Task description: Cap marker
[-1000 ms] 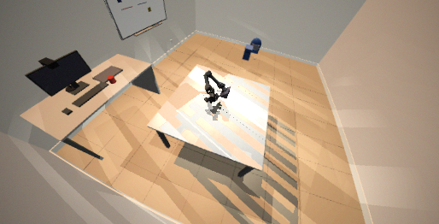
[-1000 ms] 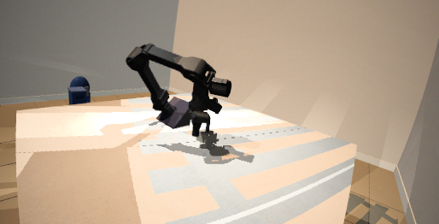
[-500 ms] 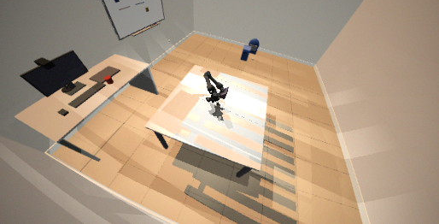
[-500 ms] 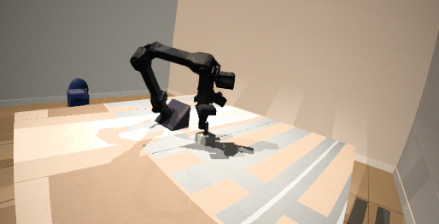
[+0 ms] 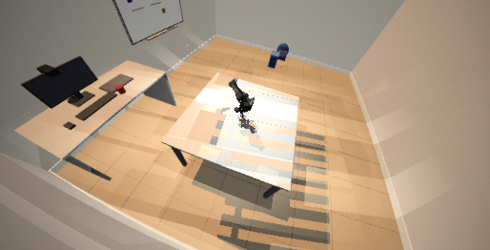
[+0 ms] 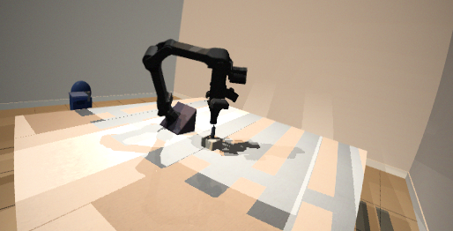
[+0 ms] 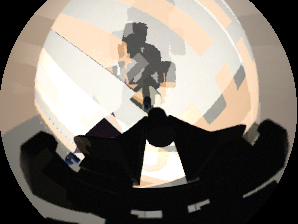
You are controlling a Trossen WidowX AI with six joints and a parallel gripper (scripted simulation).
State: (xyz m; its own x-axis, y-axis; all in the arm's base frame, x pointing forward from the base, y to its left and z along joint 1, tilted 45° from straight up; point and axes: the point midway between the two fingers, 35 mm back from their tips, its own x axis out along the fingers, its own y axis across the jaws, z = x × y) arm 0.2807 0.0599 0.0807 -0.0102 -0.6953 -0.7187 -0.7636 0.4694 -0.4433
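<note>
My gripper (image 6: pixel 213 122) (image 7: pixel 157 118) is shut on the black cap (image 7: pixel 160 134), which sits between the fingertips in the wrist view; the fingers hide it in the exterior view. The dark marker (image 6: pixel 213 131) (image 7: pixel 147 103) stands upright in the pale holder block (image 6: pixel 213 143) on the table. The gripper points down just above the marker in the exterior view. In the wrist view the marker shows just beyond the cap, slightly to its left. Whether the cap touches the marker cannot be told.
A dark purple slanted block (image 6: pixel 181 118) (image 7: pixel 104 128) stands by the arm's base on the table (image 5: pixel 191 133) (image 6: pixel 132 200). A blue object (image 5: pixel 282 50) (image 6: pixel 80 96) is beyond the table. A desk (image 5: pixel 52 137) with a monitor (image 5: pixel 59 83) stands apart at the left in the top view.
</note>
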